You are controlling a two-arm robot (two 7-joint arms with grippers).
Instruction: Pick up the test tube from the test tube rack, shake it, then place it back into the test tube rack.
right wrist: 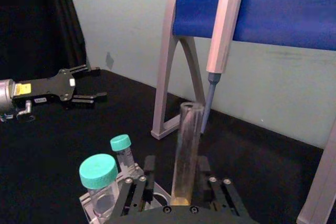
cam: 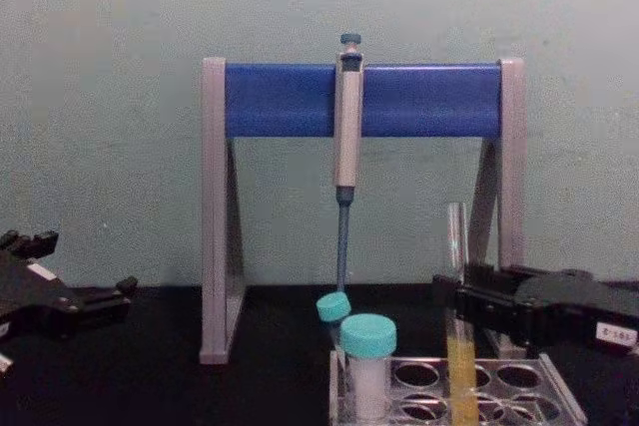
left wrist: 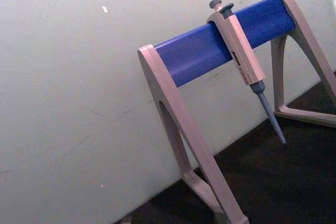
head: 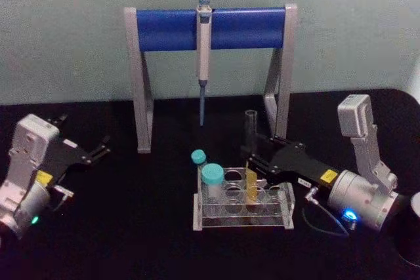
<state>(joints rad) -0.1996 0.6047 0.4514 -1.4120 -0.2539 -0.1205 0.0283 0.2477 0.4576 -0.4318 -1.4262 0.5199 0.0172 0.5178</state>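
A black table (head: 131,240) holds a low clear test tube rack (head: 243,214) near the middle of its front edge. The test tube (head: 251,162), tall clear glass with yellow liquid in its lower part, stands upright in a hole on the rack's right half.

The right gripper (head: 252,155) reaches in from the table's right side, and its black fingers sit on either side of the tube at mid height, above the liquid. They are opening around the glass, so it appears to be letting go of the tube, though actual contact is hard to confirm. The left gripper (head: 102,149) rests idle near the table's left edge with its fingers spread apart and nothing between them.

Judging from this, the task is at its last step: the tube is released or nearly so, and its base is in the rack. Lifting, shaking and returning it all appear done.

2 teal-capped vials (head: 211,181) stand at the rack's left end. Behind, a grey pipette (head: 204,50) hangs from a stand with a blue crossbar (head: 210,29).

The tube's bottom is cut off in the chest view, and the gripper body hides it in the right wrist view.
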